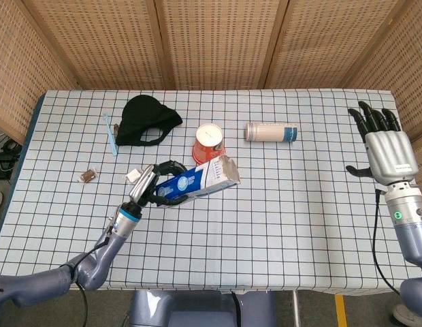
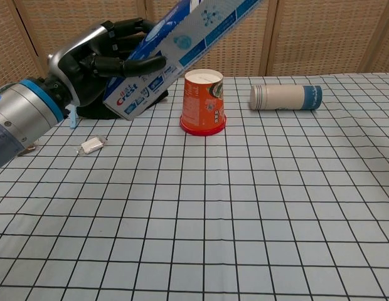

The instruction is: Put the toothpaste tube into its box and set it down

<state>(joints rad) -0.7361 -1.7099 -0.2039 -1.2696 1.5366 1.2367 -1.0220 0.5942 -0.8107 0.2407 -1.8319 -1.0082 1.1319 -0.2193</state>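
Observation:
My left hand (image 1: 154,185) (image 2: 103,59) grips a blue and white Crest toothpaste box (image 1: 201,180) (image 2: 182,39) and holds it above the table, tilted with its far end raised. The far flap stands open in the head view. I cannot see the tube, so whether it is inside is unclear. Far off at the right edge, my right hand (image 1: 382,148) is lifted with fingers spread, holding nothing. The chest view does not show it.
An orange paper cup (image 1: 208,144) (image 2: 203,101) stands just beyond the box. A white cylinder (image 1: 271,131) (image 2: 285,97) lies on its side further right. A black cloth (image 1: 146,119), a blue toothbrush (image 1: 111,135) and small wrappers (image 1: 133,175) lie at the left.

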